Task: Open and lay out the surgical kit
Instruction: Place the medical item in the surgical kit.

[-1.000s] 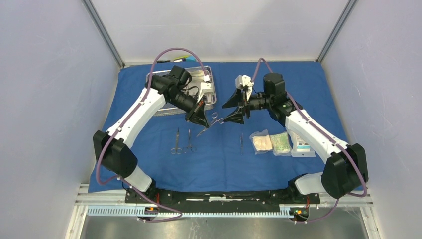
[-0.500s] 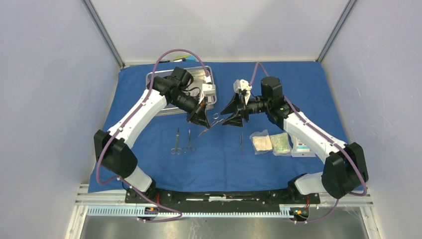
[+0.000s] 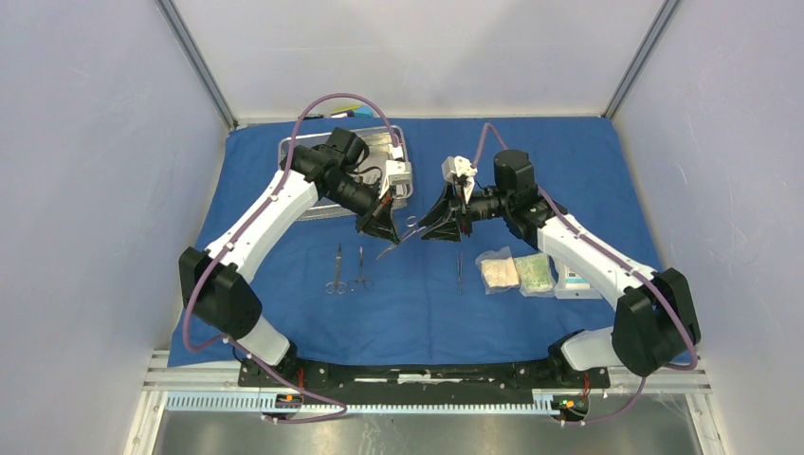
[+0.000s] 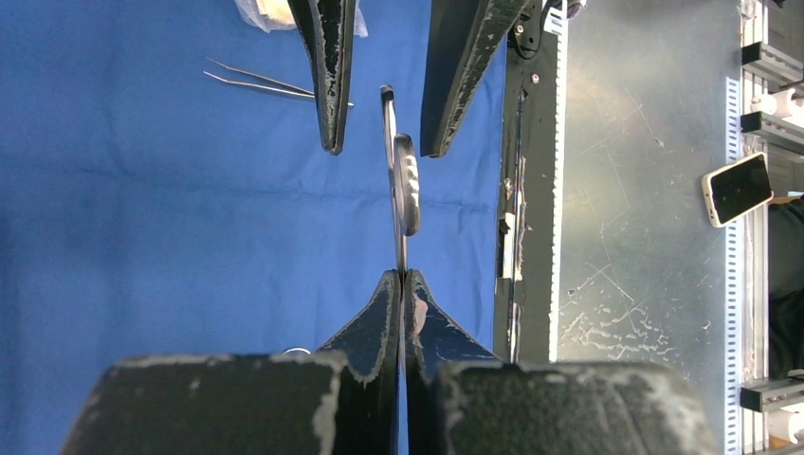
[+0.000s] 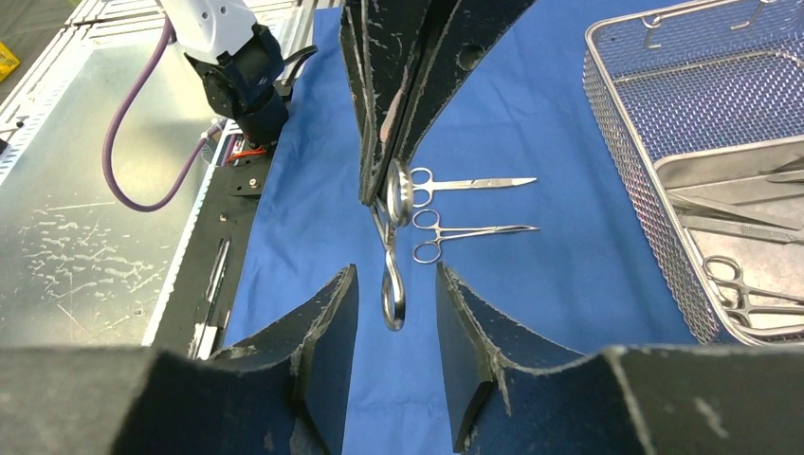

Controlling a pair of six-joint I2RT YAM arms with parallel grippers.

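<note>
Your blue cloth (image 3: 427, 313) lies spread over the tabletop, with the wire-mesh tray (image 3: 284, 147) at its far left and the smaller pan (image 5: 730, 185) inside it, more instruments lying in the pan. Over the middle of the cloth your two hands meet tip to tip. The left hand (image 4: 402, 280) is pinched tight on the scissors-like instrument (image 4: 406, 185), holding it in the air. The right hand (image 5: 393, 275) stands part-way apart, one finger on either side of the instrument's free end, and I see a gap on both sides. That is the relation to watch: the instrument's long axis runs straight from the left fingertips into the right hand's gap, ring handle edge-on, so I judge a hand-over needs the right fingers to come together squarely before the left lets go. Near you, three clear packets (image 3: 498, 272) sit at the right, the tweezers (image 3: 460, 270) just beside them, and two laid-out instruments (image 3: 337, 270) left of centre.
</note>
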